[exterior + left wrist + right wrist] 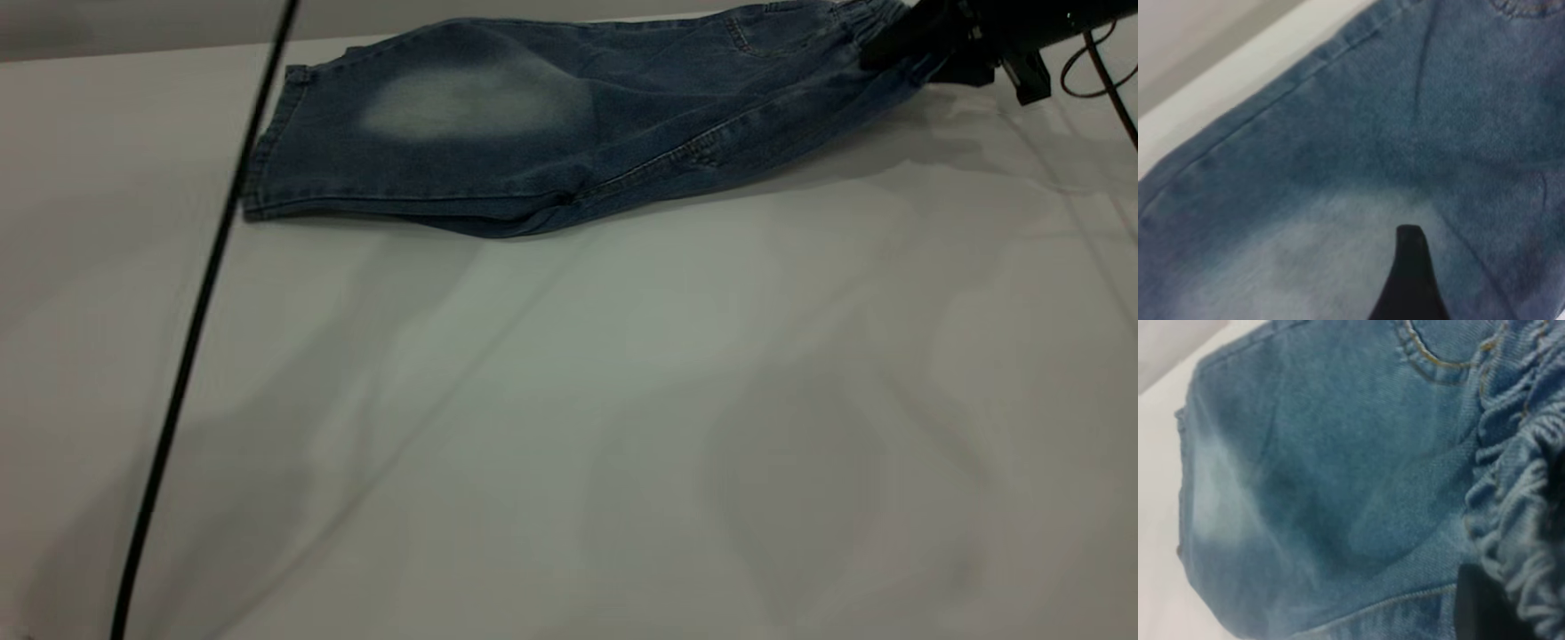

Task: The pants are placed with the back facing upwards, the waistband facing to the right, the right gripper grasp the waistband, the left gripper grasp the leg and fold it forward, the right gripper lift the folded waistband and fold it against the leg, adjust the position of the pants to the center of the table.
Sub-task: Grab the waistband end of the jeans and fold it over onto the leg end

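Note:
The blue denim pants lie doubled along their length at the far side of the table, leg hems to the left and waistband to the right. My right gripper is shut on the gathered elastic waistband and holds that end slightly raised; one dark finger shows beside the bunched cloth. My left gripper hovers close over the faded patch on the leg. Only one of its fingers shows, with nothing against it. The left arm is outside the exterior view.
A black cable hangs across the left of the exterior view, from the top down to the near edge. White table cloth stretches from the pants to the near edge. The table's far edge runs just beyond the pants.

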`<state>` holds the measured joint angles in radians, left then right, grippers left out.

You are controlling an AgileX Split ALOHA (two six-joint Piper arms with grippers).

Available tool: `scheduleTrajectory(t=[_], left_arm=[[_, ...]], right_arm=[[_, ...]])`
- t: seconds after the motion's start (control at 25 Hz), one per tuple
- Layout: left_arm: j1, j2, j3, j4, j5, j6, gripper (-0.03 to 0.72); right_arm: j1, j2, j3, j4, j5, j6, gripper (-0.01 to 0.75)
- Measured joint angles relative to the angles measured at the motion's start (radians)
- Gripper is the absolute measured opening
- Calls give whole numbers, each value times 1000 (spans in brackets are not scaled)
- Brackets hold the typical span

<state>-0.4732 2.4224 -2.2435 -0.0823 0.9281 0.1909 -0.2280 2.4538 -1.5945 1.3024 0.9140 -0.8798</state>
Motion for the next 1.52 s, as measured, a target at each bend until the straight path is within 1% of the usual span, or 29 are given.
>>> scheduleTrajectory(t=[0.24, 0.36, 0.52, 0.84, 1.2, 1.32, 1.52], left_arm=[[-29, 205, -260, -4, 129, -24, 503], [-37, 277, -323, 1, 138, -24, 503], [-38, 338, -330, 4, 141, -24, 503], [-38, 379, -331, 8, 122, -24, 503], [-38, 400, -331, 9, 106, -24, 503], [-38, 400, -331, 9, 100, -23, 503], [-38, 400, -331, 12, 93, -23, 503]], right_arm=[[10, -25, 0, -28, 5, 8, 92], [23, -25, 0, -32, 3, 8, 92], [40, -25, 0, -33, 0, 8, 92], [40, -35, 0, -33, 15, 8, 92], [40, -114, 1, -21, 49, 8, 92], [52, -135, 1, -12, 76, 8, 92], [104, -142, 1, 34, 140, -21, 92]])
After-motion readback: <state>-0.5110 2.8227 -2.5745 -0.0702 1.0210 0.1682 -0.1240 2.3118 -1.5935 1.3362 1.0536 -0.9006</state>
